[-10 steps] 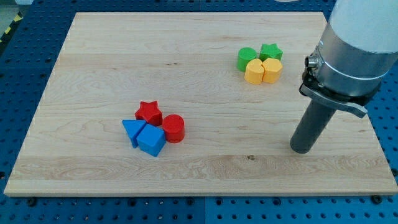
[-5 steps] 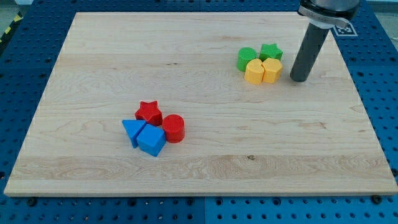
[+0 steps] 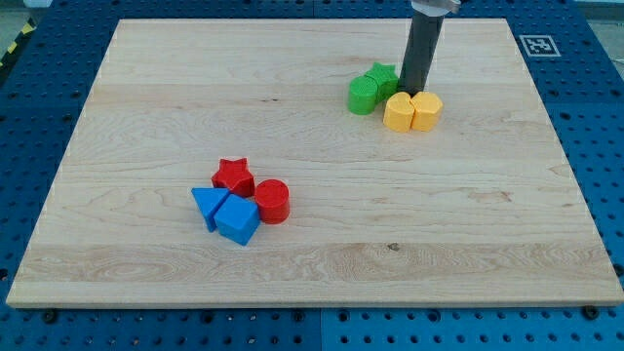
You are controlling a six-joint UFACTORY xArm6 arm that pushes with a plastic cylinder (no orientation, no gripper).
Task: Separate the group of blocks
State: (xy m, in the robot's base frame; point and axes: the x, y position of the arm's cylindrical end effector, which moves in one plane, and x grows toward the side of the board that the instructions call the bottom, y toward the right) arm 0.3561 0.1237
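Observation:
My tip (image 3: pixel 413 92) stands at the view's upper right, just above the two yellow blocks and right of the green star. The green star (image 3: pixel 381 79) touches the green cylinder (image 3: pixel 363 96) to its left. A yellow hexagon-like block (image 3: pixel 399 112) and a second yellow block (image 3: pixel 425 110) sit side by side below the tip. At lower left a red star (image 3: pixel 234 175), a red cylinder (image 3: pixel 273 202), a blue triangle (image 3: pixel 207 204) and a blue cube form a tight cluster.
The wooden board (image 3: pixel 146 107) lies on a blue perforated table (image 3: pixel 24 107). A black-and-white marker (image 3: pixel 538 44) sits at the board's top right corner.
My tip moved from the lower right up and then left, into the spot where the green star stood. The green star and green cylinder slid left, away from the yellow pair.

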